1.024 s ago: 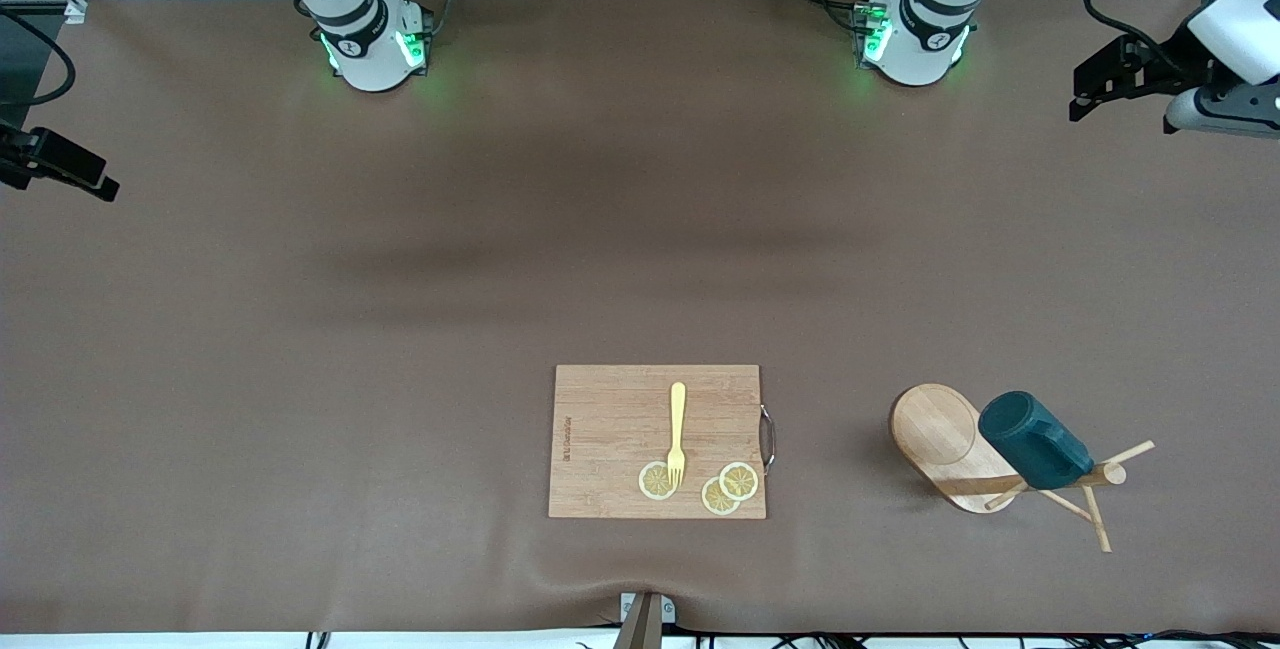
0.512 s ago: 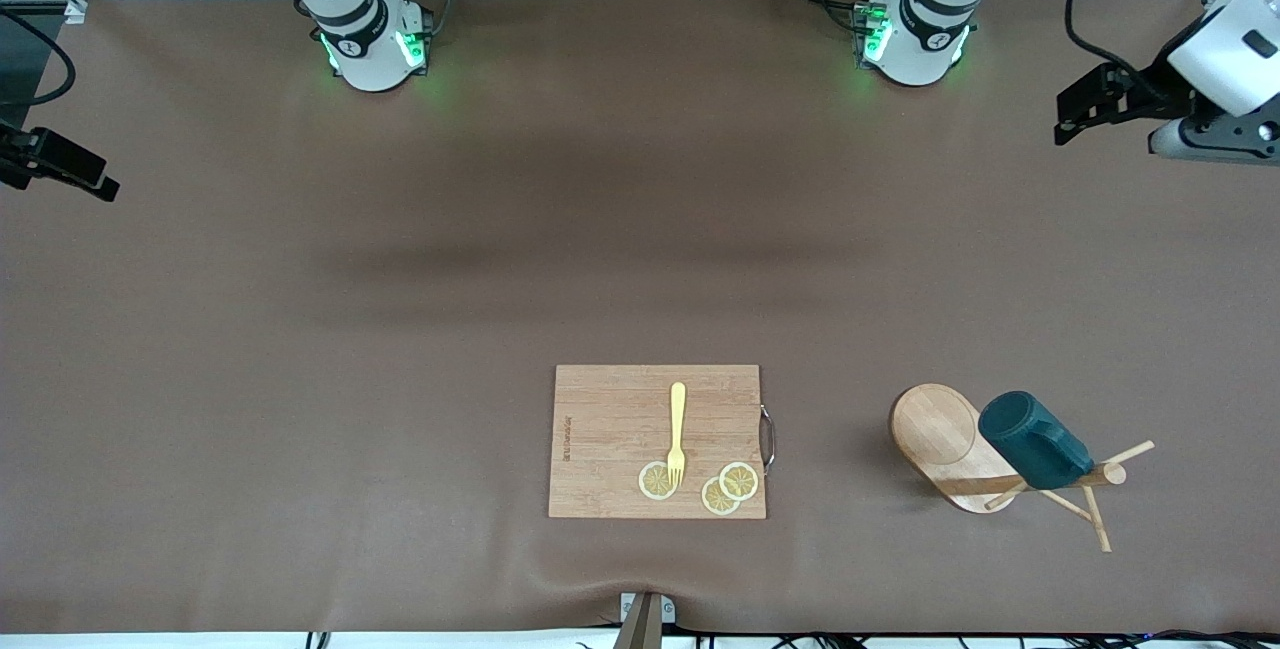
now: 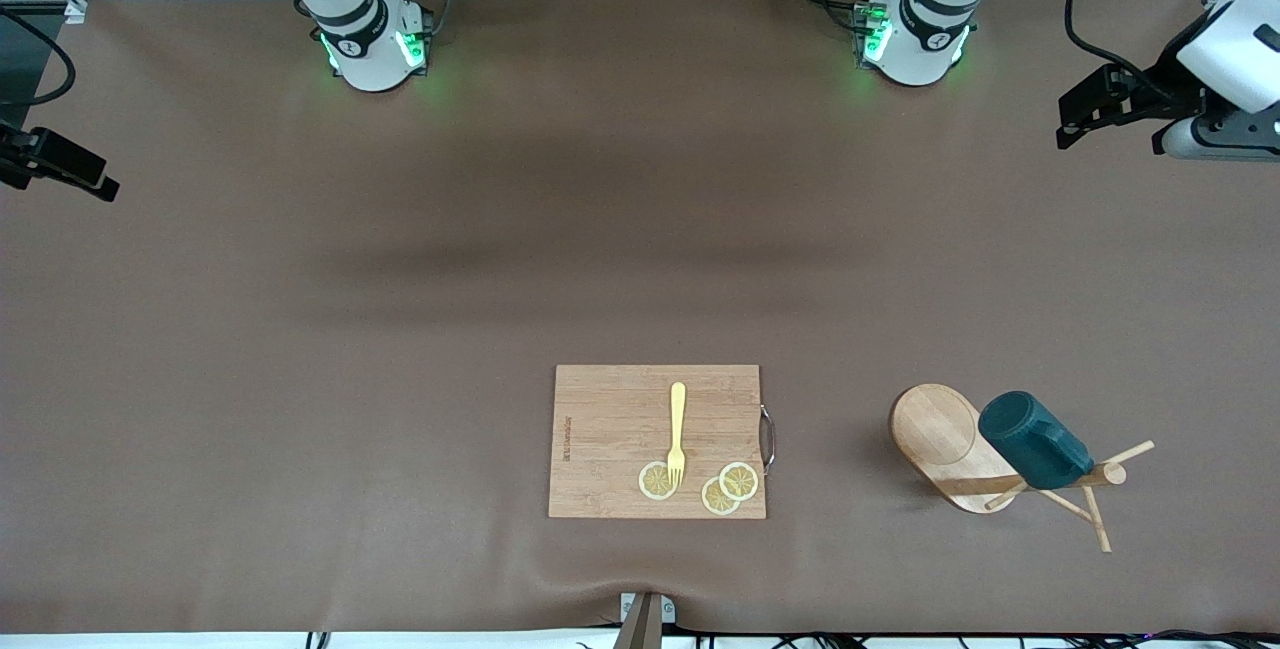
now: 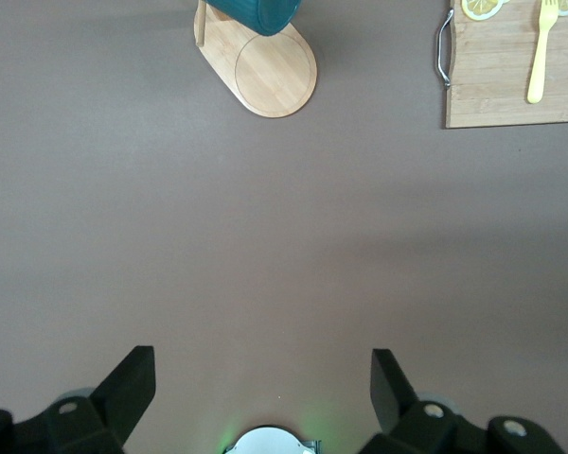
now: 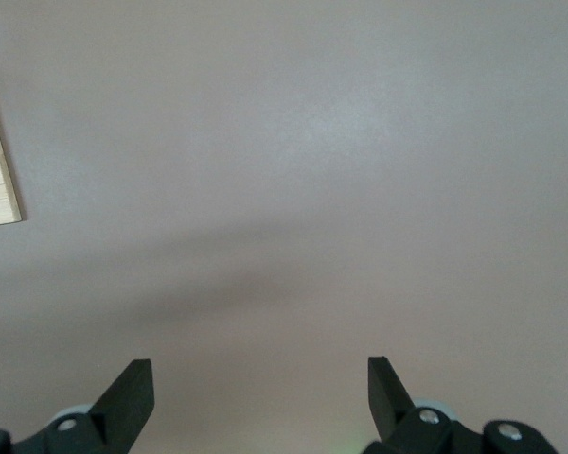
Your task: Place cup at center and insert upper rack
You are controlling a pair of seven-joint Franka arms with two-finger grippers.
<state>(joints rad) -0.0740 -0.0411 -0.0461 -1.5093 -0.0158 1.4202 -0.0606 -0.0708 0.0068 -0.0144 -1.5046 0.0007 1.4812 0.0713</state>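
The cup point(image 3: 1034, 439) hangs mouth-down on a peg of the rack point(image 3: 945, 446), held by its tilt, near the board point(image 3: 610, 429), while both grippers, left point(image 4: 262, 378) and right point(image 5: 260, 376), hover high with fingers spread, gripping nothing.

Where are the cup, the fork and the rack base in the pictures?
cup point(image 3: 1033, 440), front view, on its teal side wall
fork point(image 3: 677, 429), front view, on its yellow handle
rack base point(image 3: 932, 429), front view, on its bare wooden top
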